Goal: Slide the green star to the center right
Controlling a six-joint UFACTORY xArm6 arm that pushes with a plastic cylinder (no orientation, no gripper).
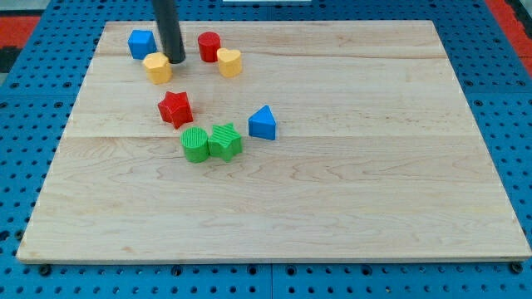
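Tip [177, 60] — rod-end effector, holding nothing — touches yellow block [156, 67]; green star [224, 140] abuts green cylinder [194, 144].

**Green star sits left of the middle**

We see the green star [225, 139] lying flat on the wooden board, a little left of the frame's middle and slightly above its mid-height. Its top face shows ridged lines, and its points are short and blunt. Its left side touches a neighbouring block, so the two read as a pair. The star rests well away from the right edge of the frame, and it stands upright, untilted.
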